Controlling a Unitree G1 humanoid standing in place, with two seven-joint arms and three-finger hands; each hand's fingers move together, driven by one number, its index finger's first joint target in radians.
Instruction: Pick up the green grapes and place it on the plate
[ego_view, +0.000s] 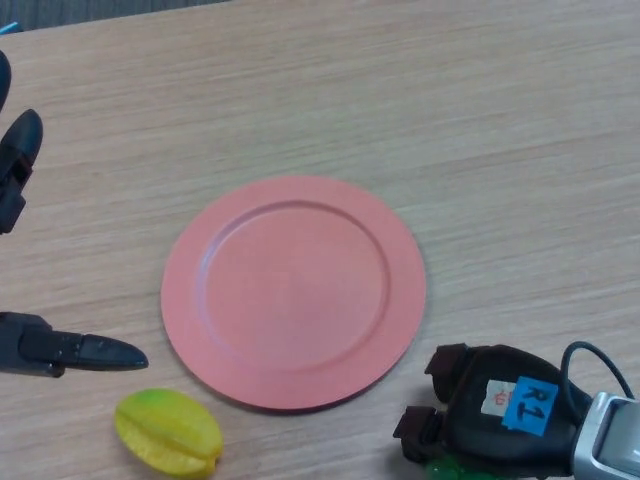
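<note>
A round pink plate (293, 292) with a smooth matte face and a broad raised rim lies flat near the middle of the pale wood-grain surface (450, 110). Nothing rests on it.

At the lower right edge of the view, the right hand (500, 405) sits low over the surface, its glossy black shell carrying a blue sticker marked R1. Its dark, blocky fingers (447, 362) are curled downward, toward the plate's near right rim but apart from it. Just under the hand a small patch of bright green shows: the green grapes (447, 469), mostly hidden by the hand and cut off by the bottom of the view. The curled fingers close over them, though the actual contact is hidden beneath the hand.

On the left, the left hand (70, 350) comes in with one tapered black finger stretched straight out, pointing toward the plate, holding nothing; another part of it shows higher up at the left edge.

A yellow-green star fruit (168, 432), waxy and ridged, lies just below that finger, near the plate's lower left rim without touching it.
</note>
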